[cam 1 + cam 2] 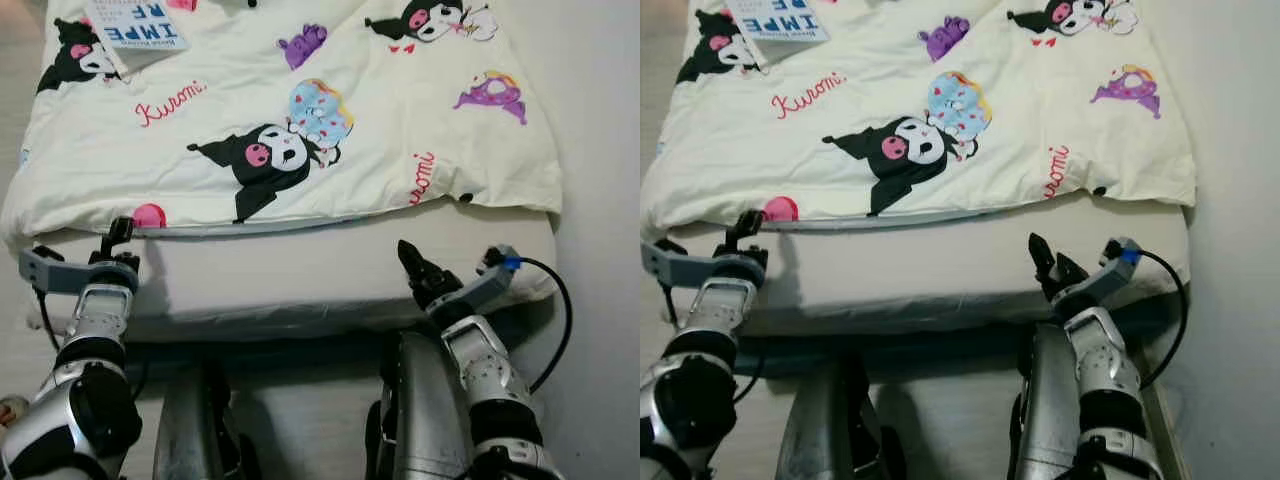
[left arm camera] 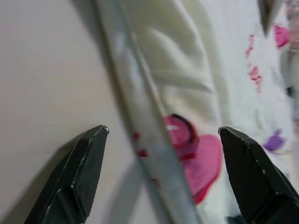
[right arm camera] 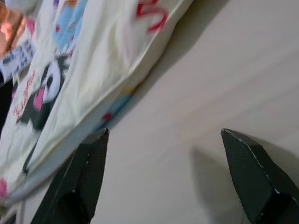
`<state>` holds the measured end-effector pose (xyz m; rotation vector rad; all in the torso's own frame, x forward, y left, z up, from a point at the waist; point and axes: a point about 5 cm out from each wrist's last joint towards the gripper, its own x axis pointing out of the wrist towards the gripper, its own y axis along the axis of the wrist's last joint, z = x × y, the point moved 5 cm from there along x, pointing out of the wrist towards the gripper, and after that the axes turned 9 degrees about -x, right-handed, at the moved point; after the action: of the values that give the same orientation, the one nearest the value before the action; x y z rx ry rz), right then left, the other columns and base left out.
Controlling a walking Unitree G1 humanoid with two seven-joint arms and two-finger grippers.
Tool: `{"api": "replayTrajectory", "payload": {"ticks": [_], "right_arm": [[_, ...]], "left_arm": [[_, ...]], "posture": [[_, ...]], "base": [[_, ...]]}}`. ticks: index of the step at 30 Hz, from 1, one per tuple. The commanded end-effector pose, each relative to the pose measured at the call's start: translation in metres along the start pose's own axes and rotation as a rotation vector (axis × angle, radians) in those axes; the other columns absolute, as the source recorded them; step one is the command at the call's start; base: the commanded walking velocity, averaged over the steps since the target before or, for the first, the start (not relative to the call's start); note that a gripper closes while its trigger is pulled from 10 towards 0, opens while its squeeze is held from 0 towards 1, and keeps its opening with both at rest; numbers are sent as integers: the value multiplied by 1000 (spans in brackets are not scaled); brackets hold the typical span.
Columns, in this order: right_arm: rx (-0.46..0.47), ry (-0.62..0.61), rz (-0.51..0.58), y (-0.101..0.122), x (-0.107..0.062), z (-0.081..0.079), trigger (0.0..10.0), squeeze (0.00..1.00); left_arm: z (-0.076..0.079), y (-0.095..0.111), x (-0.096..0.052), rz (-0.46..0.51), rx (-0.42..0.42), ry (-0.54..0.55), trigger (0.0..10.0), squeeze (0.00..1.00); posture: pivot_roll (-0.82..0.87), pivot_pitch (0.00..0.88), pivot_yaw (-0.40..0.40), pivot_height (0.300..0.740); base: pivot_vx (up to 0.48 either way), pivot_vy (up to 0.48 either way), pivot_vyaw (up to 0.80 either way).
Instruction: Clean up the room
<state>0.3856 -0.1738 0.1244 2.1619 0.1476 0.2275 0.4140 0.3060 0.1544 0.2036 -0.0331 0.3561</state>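
Two silver arms are raised at the foot of a bed (image 1: 300, 285), its bare mattress end exposed beside a pale wall. A cream cartoon-print quilt (image 1: 300, 120) is spread over the bed, its hem stopping short of the foot. The left hand (image 1: 118, 238) is held at 12 o'clock of its wrist, fingers spread wide on either side of the quilt's hem, nothing gripped. The right hand (image 1: 412, 262) is poised over bare mattress, the hem at its 11 o'clock, fingers parted and empty. A book (image 1: 135, 25) is seen on the quilt at the 11 o'clock corner.
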Motion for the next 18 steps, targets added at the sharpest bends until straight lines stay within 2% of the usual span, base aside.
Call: {"api": "replayTrajectory", "payload": {"ticks": [1, 3, 4, 7, 11, 16, 18], "right_arm": [[35, 0, -49, -16, -11, -2, 10000, 0], [49, 21, -84, -28, -26, -10, 10000, 0], [49, 21, -84, -28, -26, -10, 10000, 0], [66, 31, -108, -34, -39, -16, 10000, 0], [68, 37, -120, -33, -46, -20, 10000, 0], [63, 28, -133, -28, -53, -22, 10000, 0], [59, 16, -137, -26, -56, -21, 10000, 0]], "left_arm": [[-2, 11, 0, 15, -22, -7, 10000, 0], [15, 13, 5, 17, -45, -62, 10000, 0], [15, 13, 5, 17, -45, -62, 10000, 0], [37, 14, 12, 17, -61, -123, 10000, 0], [54, 21, 18, 39, -69, -156, 10000, 0], [59, 34, 21, 84, -61, -141, 10000, 0], [46, 41, 19, 116, -37, -65, 10000, 0]], "posture": [[-133, 542, -9, 482], [-141, 549, -12, 482], [-141, 549, -12, 482], [-160, 554, -15, 482], [-179, 557, -22, 482], [-189, 564, -28, 482], [-188, 566, -27, 482]], "base": [[0, 0, 0], [0, 0, 0], [0, 0, 0], [0, 0, 0], [0, 0, 0], [0, 0, 0], [0, 0, 0]]}}
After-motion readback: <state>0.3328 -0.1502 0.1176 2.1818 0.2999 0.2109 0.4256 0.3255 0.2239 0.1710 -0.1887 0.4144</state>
